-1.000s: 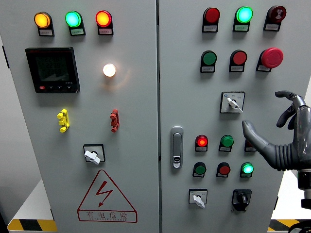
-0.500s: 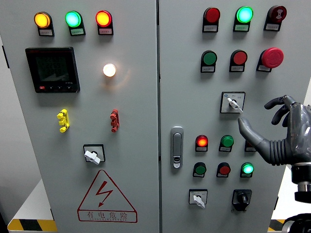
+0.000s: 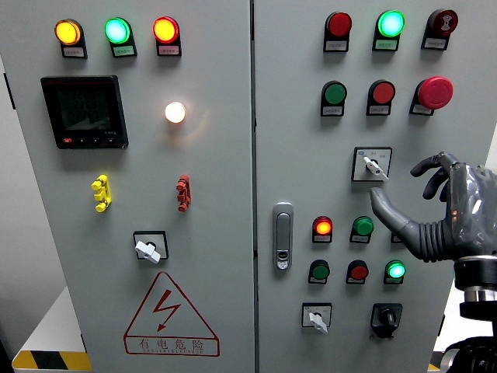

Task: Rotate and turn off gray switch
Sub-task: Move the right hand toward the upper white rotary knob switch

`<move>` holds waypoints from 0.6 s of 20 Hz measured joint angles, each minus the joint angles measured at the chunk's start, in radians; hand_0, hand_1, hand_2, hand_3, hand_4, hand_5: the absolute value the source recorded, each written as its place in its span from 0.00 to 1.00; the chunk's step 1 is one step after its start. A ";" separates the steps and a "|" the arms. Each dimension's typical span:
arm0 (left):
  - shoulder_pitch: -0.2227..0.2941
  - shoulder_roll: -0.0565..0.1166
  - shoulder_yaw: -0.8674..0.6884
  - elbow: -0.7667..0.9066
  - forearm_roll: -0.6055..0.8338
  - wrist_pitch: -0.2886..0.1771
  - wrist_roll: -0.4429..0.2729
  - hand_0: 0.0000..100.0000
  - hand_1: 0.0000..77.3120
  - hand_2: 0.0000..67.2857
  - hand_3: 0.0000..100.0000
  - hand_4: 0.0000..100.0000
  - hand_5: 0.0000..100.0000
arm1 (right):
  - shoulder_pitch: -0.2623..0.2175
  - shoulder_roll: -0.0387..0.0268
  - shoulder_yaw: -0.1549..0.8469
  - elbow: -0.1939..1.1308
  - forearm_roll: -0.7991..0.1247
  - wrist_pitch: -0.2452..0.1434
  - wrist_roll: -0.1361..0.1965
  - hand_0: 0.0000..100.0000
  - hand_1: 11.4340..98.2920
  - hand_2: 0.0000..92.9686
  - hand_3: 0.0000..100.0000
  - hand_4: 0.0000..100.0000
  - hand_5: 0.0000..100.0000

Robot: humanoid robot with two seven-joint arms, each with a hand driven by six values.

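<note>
Right now the right hand (image 3: 435,206) hangs just beside the gray rotary switch (image 3: 372,164) on the cabinet's right door (image 3: 295,116), fingers spread and loosely curled, gripping nothing; thumb tip sits just below the switch's white lever, not clearly touching. Presumably it's posed w/ thumb opposite fingers to pinch and twist the knob. No containers visible; left hand out of view.

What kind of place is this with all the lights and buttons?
Probably an electrical room or factory: you're facing a control cabinet with glowing indicator lamps, rotary switches and a red lightning warning triangle. A robot's right hand reaches toward it.
</note>
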 measured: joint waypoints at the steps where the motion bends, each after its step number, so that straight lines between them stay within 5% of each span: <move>1: 0.000 0.000 0.000 0.000 0.000 0.000 0.000 0.00 0.00 0.15 0.21 0.12 0.13 | 0.000 0.0000 -0.002 0.000 0.000 0.000 -0.004 0.00 0.34 0.61 0.83 0.84 0.97; 12: 0.000 0.000 0.000 0.000 0.000 0.000 0.000 0.00 0.00 0.15 0.21 0.12 0.13 | 0.050 0.0000 -0.021 -0.079 0.003 0.001 -0.007 0.00 0.32 0.63 0.84 0.83 0.97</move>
